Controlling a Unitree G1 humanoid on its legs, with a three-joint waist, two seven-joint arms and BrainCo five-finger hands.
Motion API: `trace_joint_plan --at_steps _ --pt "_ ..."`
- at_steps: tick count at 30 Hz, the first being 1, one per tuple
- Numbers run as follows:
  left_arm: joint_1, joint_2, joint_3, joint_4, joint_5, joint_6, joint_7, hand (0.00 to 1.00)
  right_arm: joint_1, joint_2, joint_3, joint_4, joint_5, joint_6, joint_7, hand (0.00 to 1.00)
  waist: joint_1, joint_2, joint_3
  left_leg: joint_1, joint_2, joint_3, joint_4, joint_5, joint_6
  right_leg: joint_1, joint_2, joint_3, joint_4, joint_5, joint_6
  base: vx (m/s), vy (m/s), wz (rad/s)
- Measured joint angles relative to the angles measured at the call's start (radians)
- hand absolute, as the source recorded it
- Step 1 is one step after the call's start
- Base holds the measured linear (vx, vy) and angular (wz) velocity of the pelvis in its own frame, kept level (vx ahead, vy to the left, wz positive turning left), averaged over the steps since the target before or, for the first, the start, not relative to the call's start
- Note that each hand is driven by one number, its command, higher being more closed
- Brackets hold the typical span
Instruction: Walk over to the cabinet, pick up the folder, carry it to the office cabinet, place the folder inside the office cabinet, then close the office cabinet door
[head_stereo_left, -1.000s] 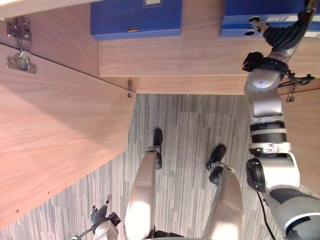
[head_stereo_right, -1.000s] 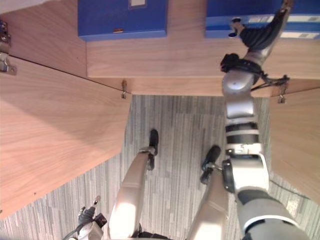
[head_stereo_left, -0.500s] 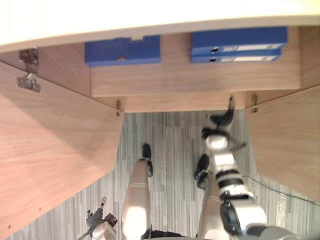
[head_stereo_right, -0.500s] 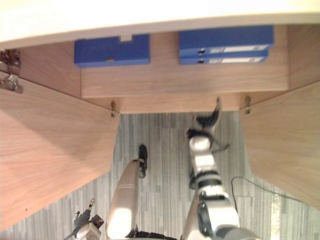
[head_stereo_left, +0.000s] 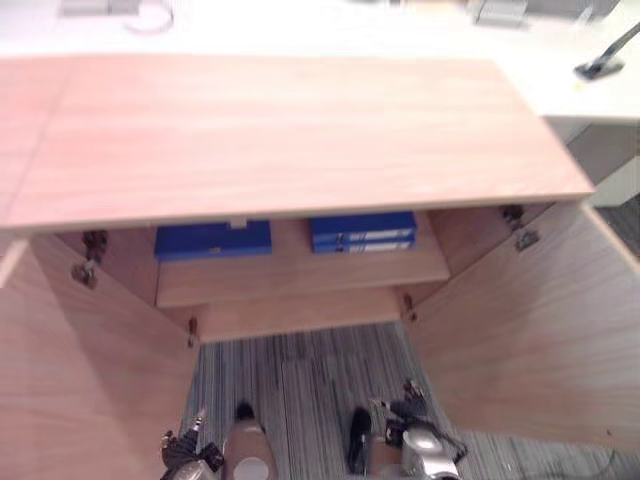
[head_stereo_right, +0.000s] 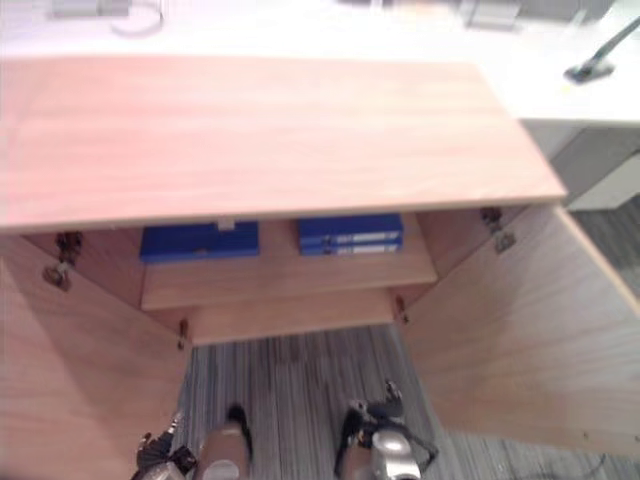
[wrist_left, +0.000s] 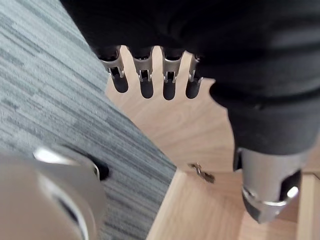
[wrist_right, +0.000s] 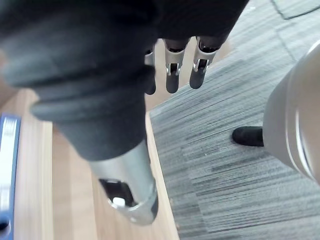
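Two blue folders lie stacked on the right of the shelf inside the open wooden cabinet. Another blue folder lies on the shelf's left. My right hand hangs low over the carpet in front of the cabinet, well short of the shelf. In the right wrist view its fingers are relaxed and hold nothing, and a blue folder shows at the edge. My left hand hangs low by the left door, its fingers straight and empty.
Both cabinet doors stand wide open: the left door and the right door flank a strip of grey striped carpet. A white desk with a dark object lies behind at the upper right.
My right hand has drawn back from the right-hand folders on the shelf and dropped low, empty. The camera has pulled back and up, so the whole cabinet top now shows.
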Motion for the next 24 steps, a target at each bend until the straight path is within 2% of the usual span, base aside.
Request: trace_joint_plan --at_steps 1,5,6,7,10,13,17,18,19,20,21,24 --pt "0.006 -0.006 0.000 0.010 0.000 0.000 -0.012 0.00 0.018 -0.002 -0.058 0.029 0.049 -0.004 0.001 0.00 -0.008 0.003 -0.052 0.054 -0.009 0.015 -0.075 0.026 -0.008 0.040 0.004 0.000 -0.047 0.012 0.001 0.23 -0.029 -0.13" --pt "0.015 -0.018 -0.007 0.046 -0.003 -0.001 -0.074 0.00 0.045 -0.011 -0.188 0.094 0.065 -0.003 0.011 0.00 -0.015 0.025 -0.127 0.179 -0.007 0.063 -0.221 0.073 -0.026 0.084 0.021 0.011 -0.075 0.012 0.001 0.17 -0.014 -0.23" --pt "0.015 -0.018 -0.008 0.054 -0.016 -0.001 -0.091 0.00 0.047 -0.015 -0.206 0.102 0.064 0.001 0.017 0.00 -0.015 0.027 -0.129 0.190 -0.008 0.070 -0.232 0.076 -0.027 0.085 0.022 0.017 -0.075 0.012 0.000 0.07 0.016 -0.31" --pt "0.015 -0.017 -0.010 0.060 -0.090 0.007 -0.145 0.00 0.056 -0.021 -0.230 0.107 0.064 0.011 0.037 0.00 -0.017 0.030 -0.127 0.215 -0.012 0.086 -0.248 0.080 -0.026 0.097 0.023 0.028 -0.075 0.012 0.000 0.04 0.029 -0.23" --pt "0.023 -0.006 -0.010 0.073 -0.201 0.023 -0.230 0.00 0.080 -0.024 -0.257 0.115 0.063 0.034 0.090 0.00 -0.018 0.026 -0.123 0.258 -0.024 0.115 -0.264 0.079 -0.023 0.109 0.018 0.053 -0.061 0.012 0.000 -0.01 0.041 -0.26" --pt "0.030 0.000 -0.013 0.073 -0.241 0.024 -0.260 0.00 0.092 -0.024 -0.249 0.110 0.060 0.043 0.124 0.00 -0.021 0.010 -0.111 0.296 -0.052 0.151 -0.288 0.082 -0.013 0.101 -0.005 0.081 -0.036 0.010 0.000 -0.07 0.078 -0.30" --pt "0.032 0.002 -0.030 0.071 -0.247 0.016 -0.259 0.00 0.104 -0.019 -0.240 0.085 0.066 0.045 0.132 0.00 -0.025 0.003 -0.099 0.341 -0.083 0.190 -0.296 0.076 0.009 0.097 -0.032 0.101 -0.003 0.003 -0.006 -0.13 0.088 -0.26" --pt "0.033 0.005 -0.040 0.070 -0.251 0.015 -0.258 0.00 0.110 -0.014 -0.241 0.062 0.067 0.046 0.130 0.00 -0.022 0.002 -0.090 0.356 -0.087 0.209 -0.295 0.074 0.012 0.091 -0.047 0.072 0.015 -0.016 -0.030 -0.13 0.065 -0.45" --pt "0.035 0.005 -0.042 0.066 -0.251 0.014 -0.254 0.00 0.117 -0.003 -0.246 0.039 0.071 0.046 0.127 0.00 -0.022 0.002 -0.087 0.362 -0.087 0.227 -0.295 0.072 0.016 0.088 -0.080 -0.040 0.041 -0.038 -0.078 -0.10 0.042 -0.47" --pt "0.035 0.005 -0.042 0.066 -0.251 0.014 -0.252 0.00 0.121 -0.001 -0.247 0.029 0.071 0.046 0.126 0.00 -0.021 0.002 -0.087 0.364 -0.085 0.233 -0.295 0.070 0.018 0.088 -0.096 -0.100 0.049 -0.046 -0.103 -0.07 0.037 -0.56" --pt "0.035 0.005 -0.041 0.064 -0.250 0.014 -0.249 0.00 0.127 0.002 -0.246 0.016 0.071 0.045 0.125 0.00 -0.017 0.000 -0.087 0.364 -0.080 0.249 -0.295 0.064 0.027 0.085 -0.118 -0.191 0.053 -0.055 -0.150 -0.04 0.023 -0.59" --pt "0.036 0.010 -0.033 0.062 -0.243 0.014 -0.244 0.00 0.133 0.012 -0.260 0.011 0.071 0.044 0.116 0.00 -0.014 -0.002 -0.084 0.362 -0.063 0.313 -0.293 0.058 0.024 0.065 -0.128 -0.268 0.053 -0.057 -0.162 -0.02 -0.007 -0.72"
